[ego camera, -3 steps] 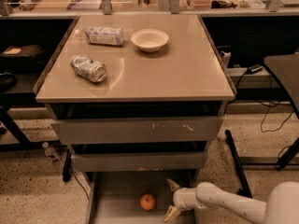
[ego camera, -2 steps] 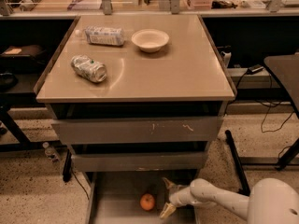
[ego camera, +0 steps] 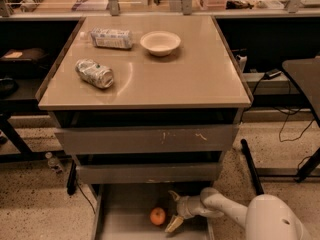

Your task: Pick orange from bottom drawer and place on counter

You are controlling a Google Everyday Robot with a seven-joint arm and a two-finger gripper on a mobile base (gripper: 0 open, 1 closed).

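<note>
The orange [ego camera: 158, 216] lies on the grey floor of the pulled-out bottom drawer [ego camera: 120, 219], at the bottom middle of the camera view. My gripper [ego camera: 173, 210] reaches in from the right and is open. One fingertip [ego camera: 173, 195] is behind the orange and the other [ego camera: 173, 224] is in front of it, both just right of the fruit. The orange is not between the fingers. The tan counter [ego camera: 200, 74] tops the cabinet above.
On the counter lie a white bowl [ego camera: 160, 42], a crushed silver can [ego camera: 94, 73] and a clear plastic bottle [ego camera: 111, 38]. Two shut grey drawers [ego camera: 145, 140] sit above the open one. A black table leg [ego camera: 252, 166] stands at the right.
My gripper has moved left along the drawer toward the orange. The orange has stayed in place.
</note>
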